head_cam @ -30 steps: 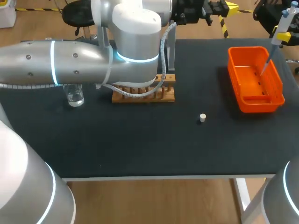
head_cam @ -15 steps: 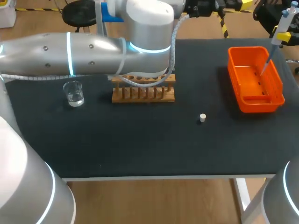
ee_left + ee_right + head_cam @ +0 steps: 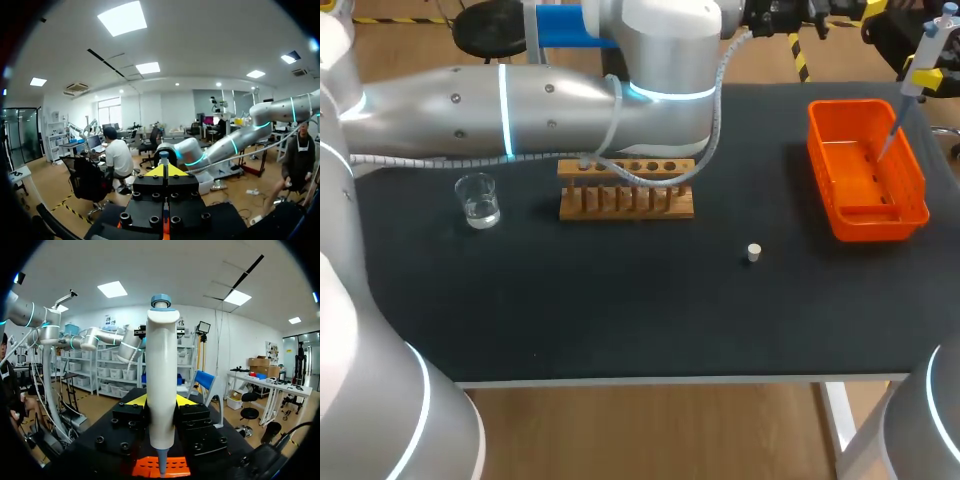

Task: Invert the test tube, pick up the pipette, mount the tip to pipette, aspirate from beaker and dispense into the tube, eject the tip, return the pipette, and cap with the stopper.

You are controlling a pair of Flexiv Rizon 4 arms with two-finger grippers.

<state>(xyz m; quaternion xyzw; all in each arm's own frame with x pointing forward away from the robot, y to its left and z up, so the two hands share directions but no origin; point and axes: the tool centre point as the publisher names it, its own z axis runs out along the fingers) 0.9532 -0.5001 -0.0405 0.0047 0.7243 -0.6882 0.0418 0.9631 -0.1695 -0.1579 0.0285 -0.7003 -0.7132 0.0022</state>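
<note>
Meanwhile, right tool (image 3: 160, 401) clamped on upright pipette (image 3: 161, 365), tip over orange bin (image 3: 880, 222).

The left arm (image 3: 520, 100) hides part of the wooden rack's (image 3: 626, 203) top rail.

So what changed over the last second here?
The left arm, left gripper shut, swung back and rightward, uncovering the beaker and the wooden rack's holes. Nothing was taken or released. The pipette in the right gripper over the orange bin, the stopper, beaker and rack stayed put.
</note>
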